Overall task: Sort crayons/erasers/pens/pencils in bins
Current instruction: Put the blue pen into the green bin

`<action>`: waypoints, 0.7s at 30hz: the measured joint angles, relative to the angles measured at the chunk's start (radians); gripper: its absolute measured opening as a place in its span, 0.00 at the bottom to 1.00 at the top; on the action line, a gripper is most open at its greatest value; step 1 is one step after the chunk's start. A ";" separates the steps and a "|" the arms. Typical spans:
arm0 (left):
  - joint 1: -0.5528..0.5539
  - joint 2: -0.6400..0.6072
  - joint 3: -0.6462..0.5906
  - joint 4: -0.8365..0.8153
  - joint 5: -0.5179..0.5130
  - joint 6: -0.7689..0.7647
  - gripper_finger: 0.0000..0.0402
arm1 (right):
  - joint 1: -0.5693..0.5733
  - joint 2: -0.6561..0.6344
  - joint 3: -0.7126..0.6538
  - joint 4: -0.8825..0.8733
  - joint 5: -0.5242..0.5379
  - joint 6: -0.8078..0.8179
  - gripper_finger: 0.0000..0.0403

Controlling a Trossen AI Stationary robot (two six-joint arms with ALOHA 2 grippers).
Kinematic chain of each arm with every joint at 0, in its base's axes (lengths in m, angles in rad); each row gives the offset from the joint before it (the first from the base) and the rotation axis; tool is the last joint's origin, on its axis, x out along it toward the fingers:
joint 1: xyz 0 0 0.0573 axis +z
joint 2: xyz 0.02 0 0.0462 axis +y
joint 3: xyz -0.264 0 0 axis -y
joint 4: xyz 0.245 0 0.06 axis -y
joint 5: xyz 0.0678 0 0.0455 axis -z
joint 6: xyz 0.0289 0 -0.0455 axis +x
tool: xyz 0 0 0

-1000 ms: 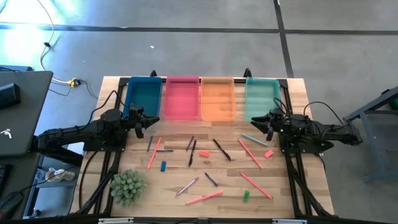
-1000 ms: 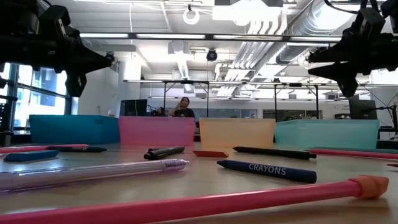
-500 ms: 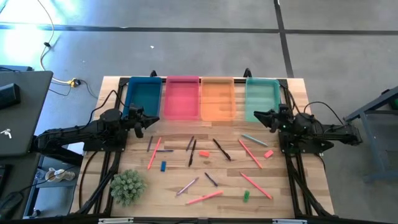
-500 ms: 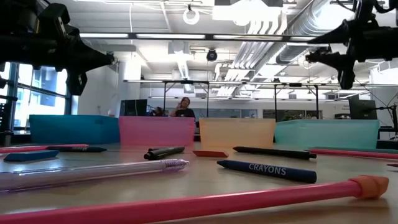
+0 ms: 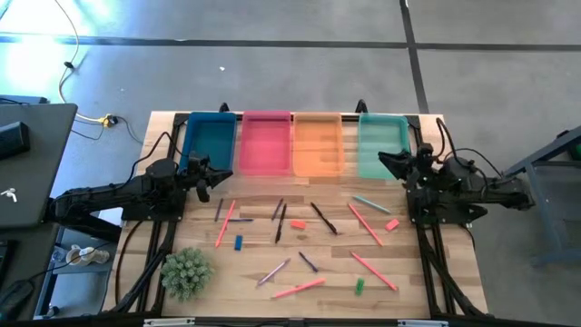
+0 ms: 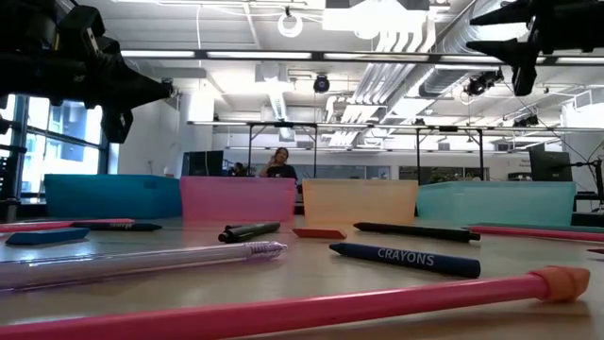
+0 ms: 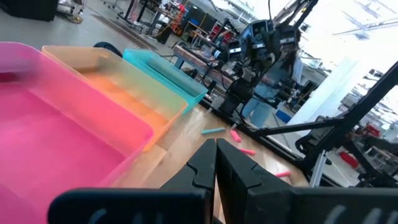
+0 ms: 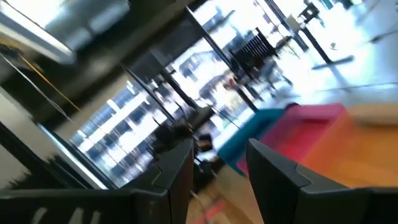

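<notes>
Four bins stand side by side along the far edge: blue [image 5: 209,141], pink [image 5: 265,143], orange [image 5: 318,145] and teal [image 5: 370,136]. Pens, pencils and crayons lie scattered on the wood before them, among them a dark crayon [image 6: 404,258] and a pink pencil [image 5: 225,223]. Small erasers lie flat between them: blue [image 5: 239,242], red [image 5: 298,224], pink [image 5: 392,224], green [image 5: 359,286]. My left gripper [image 5: 221,174] hovers shut and empty near the blue bin's near corner. My right gripper [image 5: 383,162] hangs open and empty, high above the teal bin's near end.
A small green plant [image 5: 186,271] stands near the table's front left corner. A dark side table stands off the table to the left. A person [image 6: 279,162] shows far off in the room behind the bins.
My right gripper has risen well above the table and tipped its fingers upward, drifting a little toward the far edge over the teal bin; it has stayed open and empty. Nothing on the table has moved.
</notes>
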 joint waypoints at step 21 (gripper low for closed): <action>0.000 0.000 0.000 0.000 0.000 0.002 0.00 | 0.000 0.500 0.451 -0.775 -0.152 0.073 0.35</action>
